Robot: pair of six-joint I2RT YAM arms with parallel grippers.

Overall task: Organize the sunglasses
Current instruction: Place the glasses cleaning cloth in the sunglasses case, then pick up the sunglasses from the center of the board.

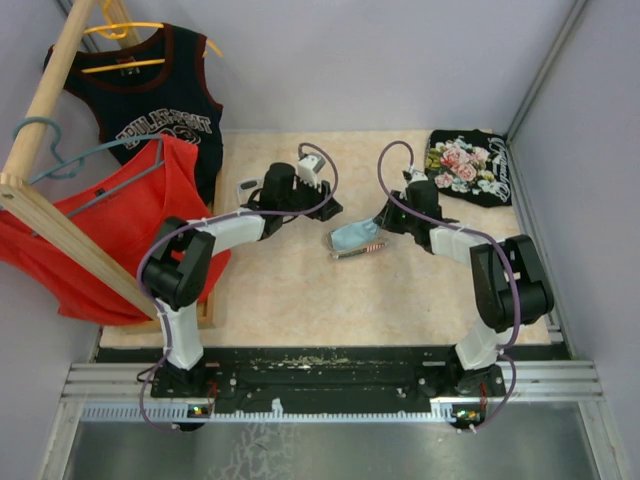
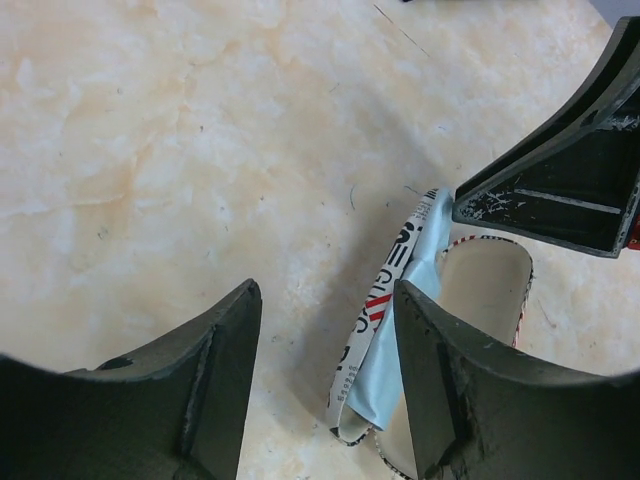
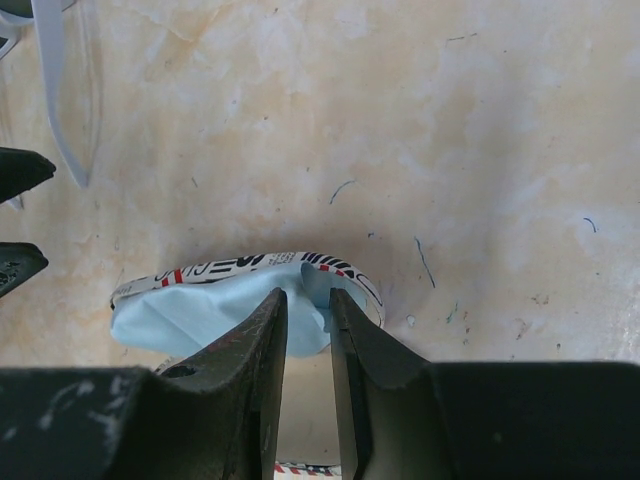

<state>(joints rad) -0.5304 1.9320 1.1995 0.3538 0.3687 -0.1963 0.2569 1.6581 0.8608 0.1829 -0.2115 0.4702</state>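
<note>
Left jaws, seen from above, reach over the middle of the counter (image 1: pixel 300 300), just left of a light-blue cloth (image 1: pixel 355 236); from here I cannot tell how wide they stand. The right jaws come in from the other side and meet the cloth's right end. The cloth lies on a flag-print case (image 1: pixel 356 253), whose striped edge shows along its near side. The sunglasses (image 1: pixel 247 187) are a small white shape on the counter just beside the left wrist, on its left, mostly hidden by the arm and well apart from the case. A black floral garment (image 1: pixel 470 165) lies at the far right corner. A black jersey (image 1: pixel 150 110) and a red shirt (image 1: pixel 120 230) hang on a wooden rack (image 1: pixel 50 90) at the left.

On the left wrist camera, the left jaws are wide apart and hold nothing. The case (image 2: pixel 490 290) shows its pale inside, and the cloth (image 2: pixel 395 370) drapes over its printed rim beside the right-hand finger (image 2: pixel 450 400). One dark finger of the other arm (image 2: pixel 560 180) touches the cloth's top end.

On the right wrist camera, the right jaws are drawn close together and stand over a corner of the cloth (image 3: pixel 200 315), which lies against the case rim (image 3: pixel 240 265). Thin white sunglasses arms (image 3: pixel 55 100) show at the top left, apart from cloth and case.
</note>
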